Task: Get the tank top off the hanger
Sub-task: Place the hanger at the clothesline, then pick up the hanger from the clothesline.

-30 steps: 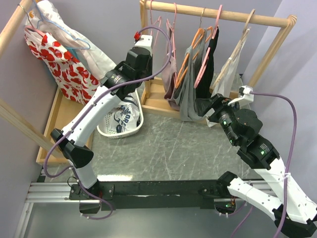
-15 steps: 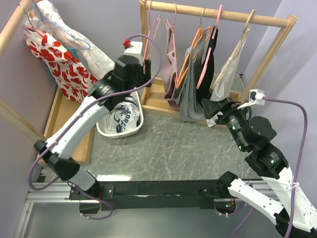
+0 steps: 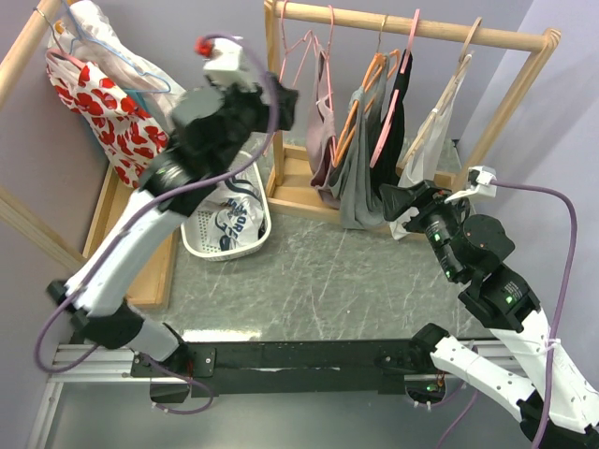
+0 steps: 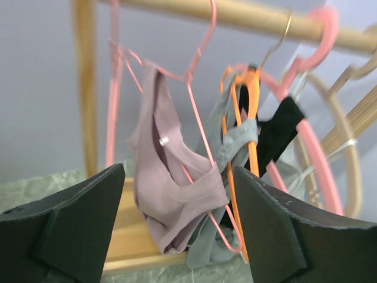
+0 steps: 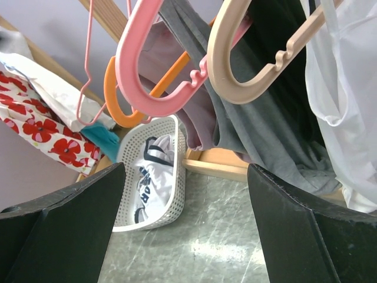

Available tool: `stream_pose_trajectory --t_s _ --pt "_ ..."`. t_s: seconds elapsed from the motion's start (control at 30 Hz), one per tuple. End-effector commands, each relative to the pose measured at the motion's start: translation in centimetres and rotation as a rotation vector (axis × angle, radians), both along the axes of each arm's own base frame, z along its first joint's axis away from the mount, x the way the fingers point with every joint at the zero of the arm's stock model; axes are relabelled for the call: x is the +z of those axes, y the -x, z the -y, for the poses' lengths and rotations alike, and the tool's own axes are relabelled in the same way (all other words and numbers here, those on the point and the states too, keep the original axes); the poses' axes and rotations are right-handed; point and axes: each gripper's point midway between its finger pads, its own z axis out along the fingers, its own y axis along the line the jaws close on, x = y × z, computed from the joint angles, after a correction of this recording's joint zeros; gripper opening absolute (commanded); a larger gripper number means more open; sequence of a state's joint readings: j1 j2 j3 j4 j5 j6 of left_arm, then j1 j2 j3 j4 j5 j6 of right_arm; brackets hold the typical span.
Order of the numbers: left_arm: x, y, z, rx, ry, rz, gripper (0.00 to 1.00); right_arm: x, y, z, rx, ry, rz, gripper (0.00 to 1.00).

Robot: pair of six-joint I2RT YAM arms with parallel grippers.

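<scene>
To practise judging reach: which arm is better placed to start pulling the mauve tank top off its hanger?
Probably left. The left gripper is up at hanger height, the mauve tank top framed between its open fingers. The right gripper sits low, beside the grey garment.

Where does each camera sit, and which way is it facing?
Top external: above, behind the bases, looking down on the wooden rack; left arm, right arm show.
Left wrist: raised, facing the mauve tank top; open left gripper frames it.
Right wrist: low, looking past a pink hanger toward the white basket; open right gripper shows.
All three share the mauve tank top.
</scene>
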State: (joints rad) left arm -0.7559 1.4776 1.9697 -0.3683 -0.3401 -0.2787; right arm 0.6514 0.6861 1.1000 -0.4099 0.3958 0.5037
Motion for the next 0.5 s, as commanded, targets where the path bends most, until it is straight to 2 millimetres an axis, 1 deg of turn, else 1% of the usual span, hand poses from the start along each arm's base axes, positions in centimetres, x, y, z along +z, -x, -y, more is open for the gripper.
stream_pose_trajectory --t_s 0.0,0.07,0.13,0.2,0.27,0.3,0.37,0.47 --pt "-3.7 -2.3 4.2 -0.081 -0.064 -0.066 0.84 1.8 -0.2 0.7 -0.032 -0.010 0.041 0.92" --pt "-4.3 -3.3 5.1 -0.080 -0.078 -0.085 0.88 1.6 -0.2 1.0 -0.047 -0.006 0.043 0.93" --pt "-4.7 -4.2 6.0 -0.080 -0.084 -0.102 0.88 1.6 -0.1 1.2 -0.050 -0.006 0.043 0.94" --pt "-5.3 -4.7 6.6 -0.087 -0.089 -0.116 0.90 1.2 -0.1 1.3 -0.056 0.002 0.038 0.95" --pt "-5.9 -4.8 7.2 -0.098 -0.077 -0.127 0.94 1.1 0.0 1.5 -0.062 0.007 0.036 0.95" --pt "-5.7 -4.8 7.5 -0.109 -0.062 -0.120 0.94 1.1 0.0 1.6 -0.065 0.008 0.034 0.95" --pt "-6.2 -4.9 7.7 -0.116 -0.048 -0.129 0.96 0.8 0.0 1.8 -0.073 0.015 0.027 0.95" --pt "-6.3 -4.8 7.8 -0.120 -0.033 -0.127 0.99 0.7 0.1 1.9 -0.077 0.016 0.026 0.95"
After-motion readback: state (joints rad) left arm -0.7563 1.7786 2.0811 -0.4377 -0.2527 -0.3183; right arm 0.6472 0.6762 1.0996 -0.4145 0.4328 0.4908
